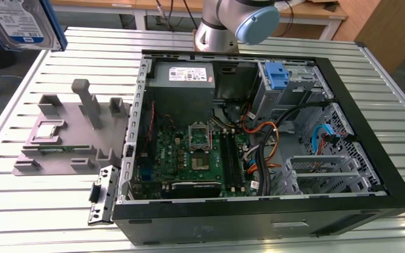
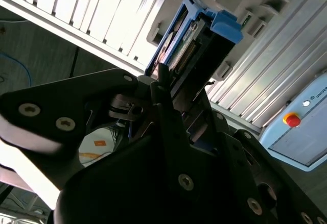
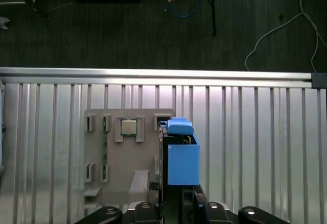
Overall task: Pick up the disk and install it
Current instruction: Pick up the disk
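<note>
I have the disk (image 1: 18, 21) lifted off the table: in the exterior view it hangs high at that view's far left, its white-and-blue label facing the camera and a blue rail along its edge. It is well apart from the open computer case (image 1: 259, 221).

In the first wrist view the disk (image 3: 182, 157) stands edge-on, blue plastic showing, and the gripper (image 3: 176, 192) is clenched on its near end, one finger on each side. In the second wrist view the same grasp shows from the side: the disk (image 2: 196, 40) juts out from the gripper (image 2: 179, 94), and the black fingers (image 2: 162, 83) are pressed against it with no gap that I can see.

Beneath the held disk, in the first wrist view, lies a grey moulded fixture (image 3: 99, 147) on the slatted metal table (image 3: 255, 147), with a small square chip (image 3: 128, 127) seated in one of its pockets.

In the exterior view the fixture (image 1: 55, 113) sits just beside the case, toward that view's left. Inside the case I see a green motherboard (image 1: 188, 158), a grey power-supply box (image 1: 181, 79), and a bare blue bracket (image 1: 276, 74) in a drive bay. The arm's base (image 1: 231, 23) stands behind the case.
</note>
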`<state>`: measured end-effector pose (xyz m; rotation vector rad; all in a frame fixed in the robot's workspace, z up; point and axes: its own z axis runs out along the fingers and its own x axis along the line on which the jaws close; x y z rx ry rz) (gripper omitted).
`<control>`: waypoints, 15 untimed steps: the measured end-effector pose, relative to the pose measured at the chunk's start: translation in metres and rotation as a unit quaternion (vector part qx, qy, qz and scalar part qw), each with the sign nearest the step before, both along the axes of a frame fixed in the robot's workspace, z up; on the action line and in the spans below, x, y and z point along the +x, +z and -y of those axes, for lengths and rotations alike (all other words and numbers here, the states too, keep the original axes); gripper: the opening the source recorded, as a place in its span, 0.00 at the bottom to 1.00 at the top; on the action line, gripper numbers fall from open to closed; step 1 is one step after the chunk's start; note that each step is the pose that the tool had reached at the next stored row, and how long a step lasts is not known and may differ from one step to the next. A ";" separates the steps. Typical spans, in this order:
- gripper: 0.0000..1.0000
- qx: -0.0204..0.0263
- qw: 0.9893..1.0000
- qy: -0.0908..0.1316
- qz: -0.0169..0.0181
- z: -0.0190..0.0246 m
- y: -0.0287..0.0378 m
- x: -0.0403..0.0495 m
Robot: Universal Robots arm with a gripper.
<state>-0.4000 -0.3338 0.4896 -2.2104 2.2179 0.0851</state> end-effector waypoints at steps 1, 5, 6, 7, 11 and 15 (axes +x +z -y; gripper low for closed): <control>0.35 0.000 1.000 0.000 0.000 0.0000 0.0015 0.0000; 0.35 0.000 1.000 0.000 0.000 0.0000 0.0019 0.0004; 0.35 0.000 1.000 0.000 0.000 0.0000 0.0019 0.0007; 0.35 0.000 1.000 0.000 0.000 0.0000 0.0019 0.0008; 0.35 0.000 1.000 0.000 0.000 0.0000 0.0019 0.0014; 0.35 0.000 1.000 0.000 0.000 0.0000 0.0019 0.0016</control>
